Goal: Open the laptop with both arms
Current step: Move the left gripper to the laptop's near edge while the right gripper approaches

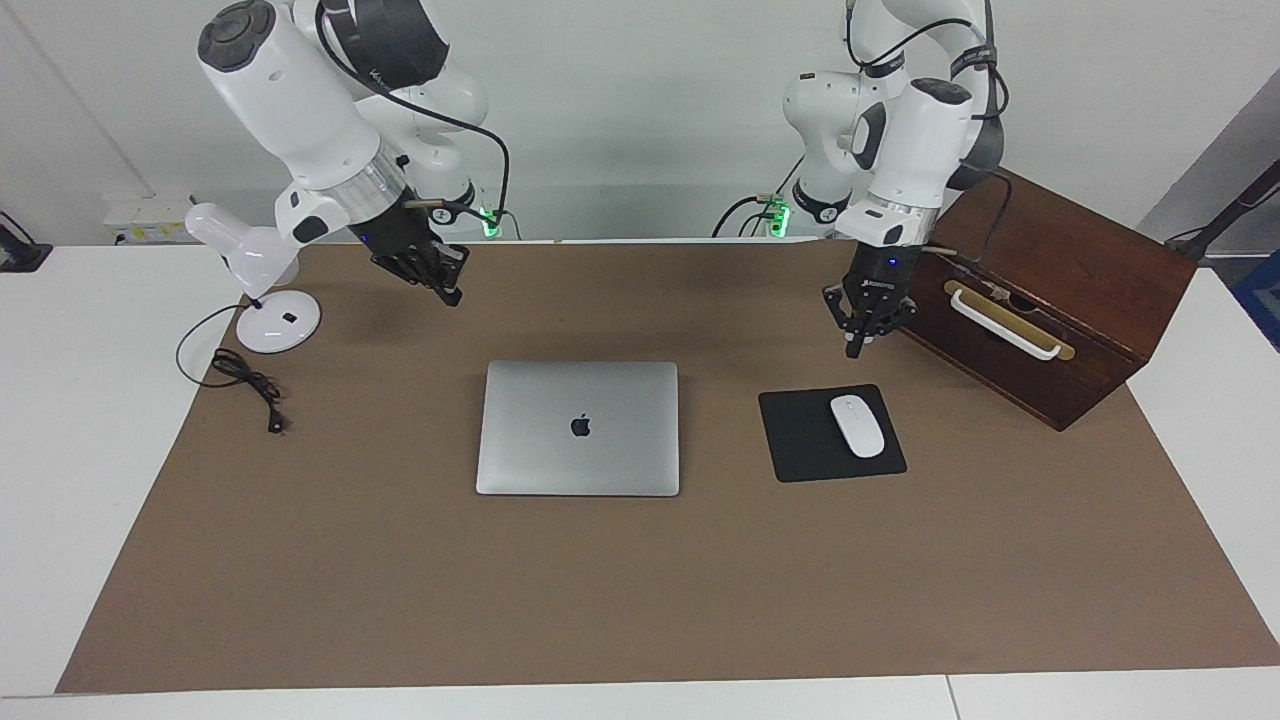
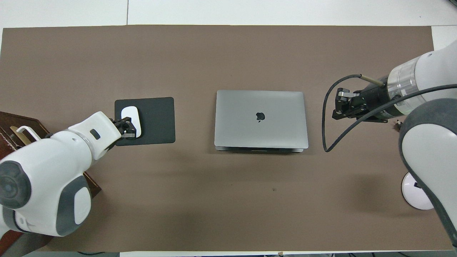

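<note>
So from my remote seat: the laptop (image 1: 578, 428) is lying flat and closed in the middle of the brown mat (image 1: 640, 600), lid down with the apple logo facing up. Nothing is touching it.

My left gripper (image 1: 858, 348) is hanging in the air over the mat, roughly above the edge of the mouse pad (image 1: 800, 440) that sits closest to the robots. Its fingertips are pinched together with nothing between them. In the overhead view it looks like it covers the white mouse (image 2: 130, 119), but the facing view shows it well up off the pad, not touching anything.

My right gripper (image 1: 452, 293) is also up in the air, over bare mat toward the right arm's end of the table, tilted sideways. Jaws clenched, nothing held.

Other stuff on the table: the mouse pad with the mouse on it sits beside the laptop toward the left arm's end. Past that there's a dark wooden box (image 1: 1060, 300) with a pale handle, nearer to the robots than the pad. At the right arm's end is a white desk lamp (image 1: 262, 290) on its round base, with its black cord (image 1: 245, 380) trailing loose on the mat beside it.
</note>
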`<action>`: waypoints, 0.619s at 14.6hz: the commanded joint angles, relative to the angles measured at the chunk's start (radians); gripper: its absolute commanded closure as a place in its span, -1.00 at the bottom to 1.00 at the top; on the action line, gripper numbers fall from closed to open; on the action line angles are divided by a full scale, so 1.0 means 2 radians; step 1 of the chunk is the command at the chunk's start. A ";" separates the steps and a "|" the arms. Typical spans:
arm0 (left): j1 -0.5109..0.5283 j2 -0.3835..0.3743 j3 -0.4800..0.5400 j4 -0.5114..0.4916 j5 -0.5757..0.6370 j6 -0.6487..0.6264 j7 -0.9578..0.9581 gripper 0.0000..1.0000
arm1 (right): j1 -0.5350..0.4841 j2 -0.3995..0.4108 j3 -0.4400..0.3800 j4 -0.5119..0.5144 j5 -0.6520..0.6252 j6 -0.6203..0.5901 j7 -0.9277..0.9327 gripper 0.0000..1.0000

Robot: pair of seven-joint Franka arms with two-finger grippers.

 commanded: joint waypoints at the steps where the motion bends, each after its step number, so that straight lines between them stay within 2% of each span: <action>1: -0.030 -0.001 0.007 -0.067 -0.006 0.101 -0.006 1.00 | -0.004 -0.011 0.002 -0.017 0.023 0.012 0.007 1.00; 9: -0.099 0.077 0.007 -0.111 -0.006 0.279 -0.031 1.00 | -0.003 -0.011 0.003 -0.021 0.032 0.012 0.013 1.00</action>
